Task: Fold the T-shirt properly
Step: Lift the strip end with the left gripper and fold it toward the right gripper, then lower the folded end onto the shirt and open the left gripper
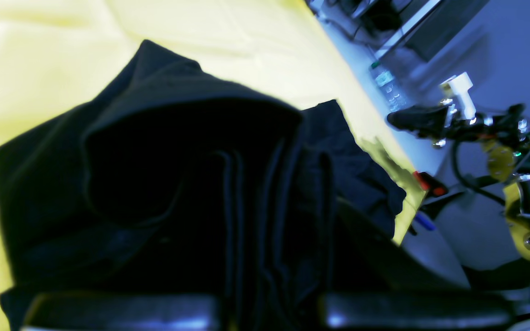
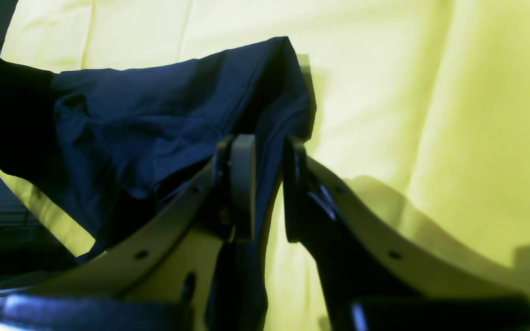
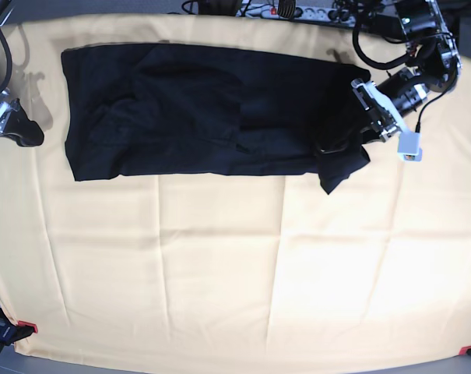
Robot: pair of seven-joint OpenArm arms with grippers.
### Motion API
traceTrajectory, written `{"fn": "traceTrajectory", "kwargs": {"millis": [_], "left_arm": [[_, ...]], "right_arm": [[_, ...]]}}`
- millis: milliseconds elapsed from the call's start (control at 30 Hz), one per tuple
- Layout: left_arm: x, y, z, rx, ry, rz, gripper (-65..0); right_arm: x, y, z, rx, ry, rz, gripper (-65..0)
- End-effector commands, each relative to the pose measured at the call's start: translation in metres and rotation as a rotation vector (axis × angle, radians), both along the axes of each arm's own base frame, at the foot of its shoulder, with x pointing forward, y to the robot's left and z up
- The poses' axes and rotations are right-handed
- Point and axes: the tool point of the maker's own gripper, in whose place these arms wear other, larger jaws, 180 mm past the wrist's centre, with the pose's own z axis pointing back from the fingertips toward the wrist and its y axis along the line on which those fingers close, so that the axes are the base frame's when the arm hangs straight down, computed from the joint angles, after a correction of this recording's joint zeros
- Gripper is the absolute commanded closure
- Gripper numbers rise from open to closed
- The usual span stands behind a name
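Note:
The black T-shirt [image 3: 196, 109] lies spread lengthwise across the far half of the table. Its right end is bunched and lifted, and a corner hangs down there. My left gripper [image 3: 365, 125] is shut on that end. In the left wrist view, folds of the T-shirt [image 1: 154, 161] run down into the left gripper [image 1: 269, 299]. In the right wrist view, my right gripper [image 2: 268, 184] has its fingers close together, with nothing between them. In the base view, the right gripper [image 3: 21, 131] stands at the table's left edge, left of the shirt's left end.
A pale yellow cloth [image 3: 219, 257] covers the whole table. Red clamps [image 3: 26, 326] hold its near corners. A power strip and cables [image 3: 297, 9] lie along the back edge. Beyond the table edge stand a water bottle [image 1: 387, 87] and a robot arm with yellow parts [image 1: 499, 156].

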Motion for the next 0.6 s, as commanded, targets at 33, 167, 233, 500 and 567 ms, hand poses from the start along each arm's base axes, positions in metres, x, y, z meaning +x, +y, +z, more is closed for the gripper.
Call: {"fn": "traceTrajectory", "kwargs": {"millis": [33,167,233,500,567], "left_arm": [[0.0,-0.013,0.01,-0.04,-0.037,-0.023,0.0],[-0.005,-0.041,0.005,-0.069,-0.025,-0.085,-2.0],[-0.01,-0.053,0.007,-0.077,-0.049,-0.129,-17.4],[-0.012,-0.058,0.043,-0.276,-0.13,-0.139,-39.4],[-0.015,-0.062,0.039,-0.248,-0.117,-0.168,-39.4]], "right_arm": [[0.007,-0.005,0.017,-0.01,-0.053,0.003,-13.7],[0.007,-0.005,0.017,-0.01,-0.053,0.003,-13.7],[0.007,-0.005,0.017,-0.01,-0.053,0.003,-13.7],[0.007,-0.005,0.016,-0.012,-0.048,0.006,-13.7],[0.007,-0.005,0.016,-0.011,-0.048,0.006,-13.7]]}}
